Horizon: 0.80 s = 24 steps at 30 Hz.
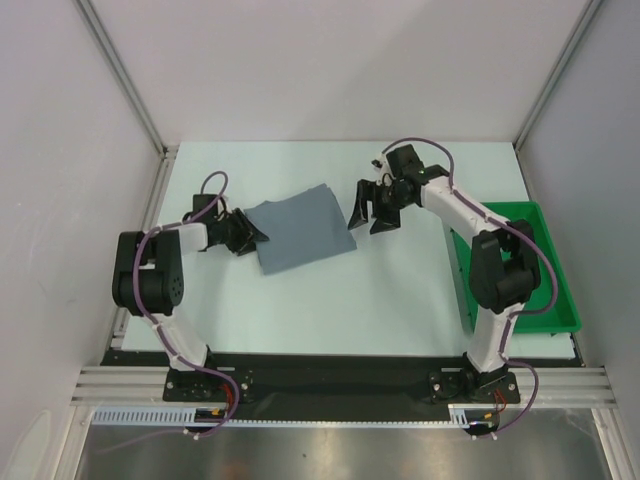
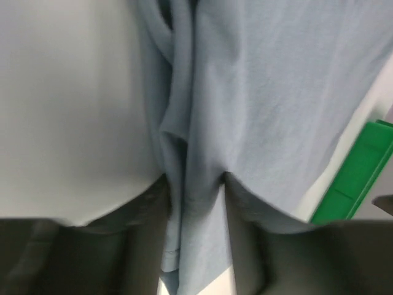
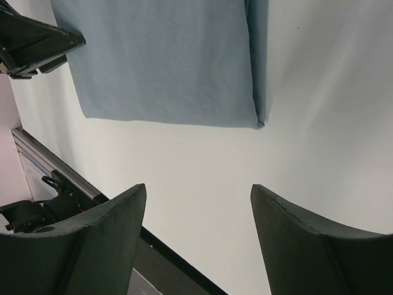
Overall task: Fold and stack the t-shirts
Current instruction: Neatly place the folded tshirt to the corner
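Near right: green plastic tray [image 1: 560, 300], nothing showing in the part the arm leaves visible. On the white tabletop [image 1: 400, 290], left of centre, a single slate blue-grey cotton t-shirt [image 1: 300, 228] lies folded down to a flat rectangle, slightly skewed. Left gripper [image 1: 250, 235] is at its left edge, low to the surface; the wrist view has a gathered ridge of cloth filling the gap between the fingers [image 2: 245, 246], so I read it as grasping the shirt's edge layers. Farther back, right gripper [image 1: 375, 205] hovers just off the shirt's right edge, jaws spread, nothing in them. Step in hand looks like taking up the left side for another fold or a shift. To do it well: catch every layer in the pinch, lift low and evenly, and bring the right side along so the rectangle doesn't splay
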Each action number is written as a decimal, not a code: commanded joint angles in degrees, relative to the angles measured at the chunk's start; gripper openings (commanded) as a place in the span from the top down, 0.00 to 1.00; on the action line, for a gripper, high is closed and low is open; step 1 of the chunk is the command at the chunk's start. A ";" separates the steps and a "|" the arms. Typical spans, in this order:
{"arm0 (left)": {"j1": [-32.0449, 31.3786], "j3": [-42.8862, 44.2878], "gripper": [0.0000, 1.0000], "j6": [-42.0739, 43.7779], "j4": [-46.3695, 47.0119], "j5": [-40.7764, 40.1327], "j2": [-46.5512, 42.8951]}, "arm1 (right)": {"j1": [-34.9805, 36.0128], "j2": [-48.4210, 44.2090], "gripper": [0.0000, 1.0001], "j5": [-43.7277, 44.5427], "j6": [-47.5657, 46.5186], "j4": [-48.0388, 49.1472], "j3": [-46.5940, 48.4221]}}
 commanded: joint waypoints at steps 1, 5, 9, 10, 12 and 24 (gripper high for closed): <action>-0.64 2.15 0.61 1.08 -4.12 -5.70 2.99 | -1.87 -5.51 0.25 -0.75 -1.60 1.91 -2.69; -0.64 6.45 0.90 3.18 -5.88 -7.02 5.28 | -2.57 -11.05 0.25 -0.66 -2.48 0.33 -6.73; -0.64 10.41 1.00 6.26 -9.03 -9.38 6.25 | -2.14 -20.25 0.25 -1.89 -0.03 -0.56 -13.40; -0.55 11.38 1.00 7.22 -9.57 -9.83 6.34 | -1.87 -21.94 0.25 -2.16 0.42 -0.99 -16.38; -0.64 14.71 1.00 9.95 -11.14 -11.75 6.42 | 0.22 -27.02 0.26 -2.60 1.04 -1.61 -19.30; -2.14 45.83 1.00 26.56 -24.60 -24.59 20.20 | 4.10 -43.93 0.25 0.56 0.16 -10.57 -29.76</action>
